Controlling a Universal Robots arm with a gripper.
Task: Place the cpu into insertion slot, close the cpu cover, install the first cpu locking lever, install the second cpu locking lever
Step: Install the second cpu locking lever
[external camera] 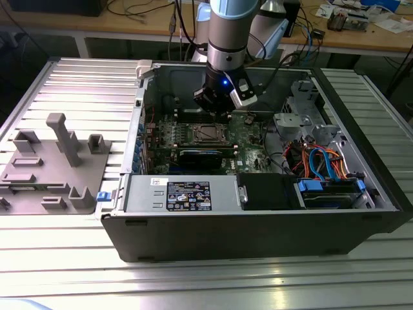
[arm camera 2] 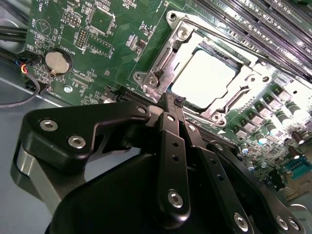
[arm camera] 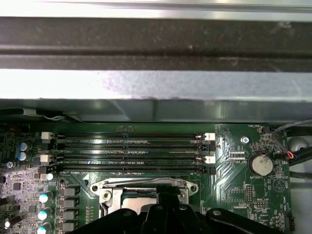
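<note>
The cpu (arm camera 2: 204, 79) lies flat in the insertion slot (external camera: 208, 134), its pale metal top bright under the light. The cpu cover (arm camera 2: 161, 58) is down around it, and the chip shows through the cover's window. My gripper (arm camera 2: 176, 101) hovers just off one edge of the socket with its black fingers pressed together and nothing between them. In the exterior view the gripper (external camera: 216, 111) hangs inside the open computer case, just behind the socket. In the first wrist view the cover (arm camera: 146, 184) and part of the cpu (arm camera: 134, 202) show just beyond the fingers (arm camera: 163, 209).
Long black memory slots (arm camera: 131, 146) run beside the socket, with the case's metal wall (arm camera: 156, 87) behind them. A coin battery (arm camera 2: 58, 61) sits on the board. A power supply (external camera: 184, 194) and drive cage with cables (external camera: 322, 168) fill the case front. A grey fixture (external camera: 58, 161) stands outside it.
</note>
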